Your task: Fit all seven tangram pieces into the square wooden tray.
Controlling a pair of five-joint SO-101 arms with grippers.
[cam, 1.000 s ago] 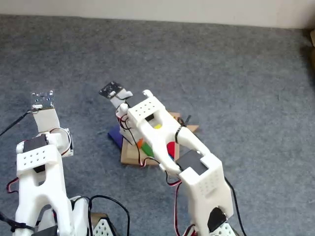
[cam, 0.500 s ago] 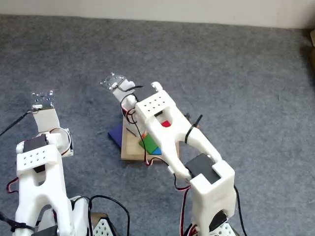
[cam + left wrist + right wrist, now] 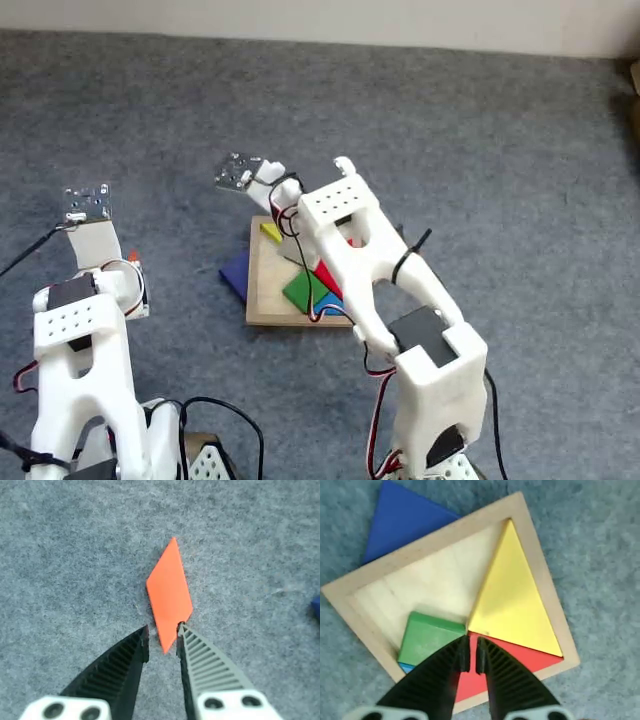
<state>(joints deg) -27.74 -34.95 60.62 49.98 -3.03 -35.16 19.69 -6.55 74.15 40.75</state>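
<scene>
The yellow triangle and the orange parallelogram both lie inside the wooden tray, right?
Not both. The yellow triangle lies inside the wooden tray, but the orange parallelogram lies on the grey carpet, as the left wrist view shows.

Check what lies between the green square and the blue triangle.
In the right wrist view: bare floor of the tray, then its wooden rim.

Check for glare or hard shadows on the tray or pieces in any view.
High view: flat, even light, no glare on the tray; the right arm covers part of it. Right wrist view: no hotspots on the yellow triangle or bare wood. Left wrist view: orange piece evenly lit, only a thin shadow at its edge.
</scene>
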